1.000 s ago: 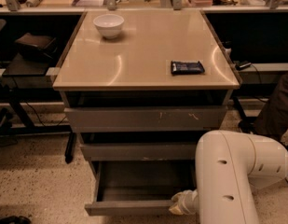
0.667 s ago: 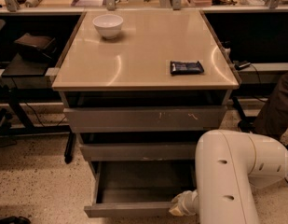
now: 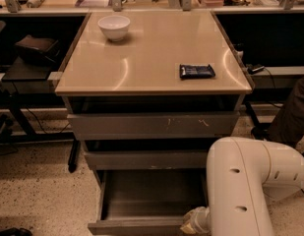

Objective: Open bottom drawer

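The bottom drawer (image 3: 134,227) is the lowest of three grey fronts and stands pulled out toward me, its shallow grey box (image 3: 151,195) showing inside. My gripper (image 3: 193,225) is at the right end of that drawer's front edge, at the bottom of the view, mostly hidden behind my white arm (image 3: 245,186). The plain middle drawer (image 3: 146,159) and the scratched top drawer (image 3: 151,126) sit above it and stick out less.
A white bowl (image 3: 114,27) stands at the back left of the beige cabinet top (image 3: 141,58), and a dark blue packet (image 3: 197,71) lies at its right. Dark benches flank the cabinet. A person's leg (image 3: 291,117) is at the right.
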